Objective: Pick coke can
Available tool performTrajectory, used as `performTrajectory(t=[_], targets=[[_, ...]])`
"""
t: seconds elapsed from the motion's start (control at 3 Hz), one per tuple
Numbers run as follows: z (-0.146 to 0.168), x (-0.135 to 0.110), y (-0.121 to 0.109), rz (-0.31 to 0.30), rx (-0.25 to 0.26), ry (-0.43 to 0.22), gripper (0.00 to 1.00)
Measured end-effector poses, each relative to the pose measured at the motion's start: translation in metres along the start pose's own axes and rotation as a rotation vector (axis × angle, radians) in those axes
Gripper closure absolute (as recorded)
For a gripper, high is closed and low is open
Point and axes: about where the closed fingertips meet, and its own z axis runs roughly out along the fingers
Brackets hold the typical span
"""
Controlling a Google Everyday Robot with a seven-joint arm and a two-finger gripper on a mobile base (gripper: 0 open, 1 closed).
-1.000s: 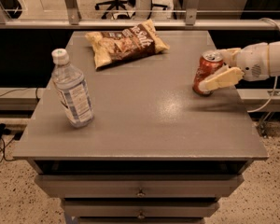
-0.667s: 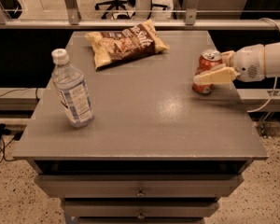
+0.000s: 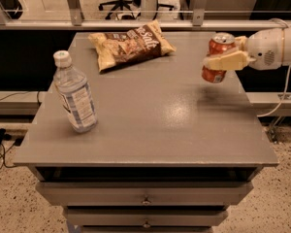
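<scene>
One pick item, two bystanders, listed front to back.

Front left of bench (image 3: 150, 130): water bottle (image 3: 75, 93), upright, white-capped, well apart from the rest.

Right edge, farther back: coke can (image 3: 214, 74), upright, apparently raised off the bench, judging by the shadow beneath. Likely light, thin-walled metal; rigid enough under a moderate squeeze, prone to denting if crushed; smooth and somewhat slippery. Best taken across mid-body, on opposite sides.

Gripper (image 3: 222, 57), reaching in from the right: fingers (image 3: 225, 62) closed to the can's width, one lying across the near side, the other mostly hidden behind. Holds the can and touches nothing else.

Back centre: chip bag (image 3: 131, 45), flat, untouched.
</scene>
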Motion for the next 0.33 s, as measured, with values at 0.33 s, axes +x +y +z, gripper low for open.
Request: performTrajectory(t=[0.33], targets=[[-0.0001, -0.0055, 0.0009, -0.006, -0.006, -0.006, 1.00]])
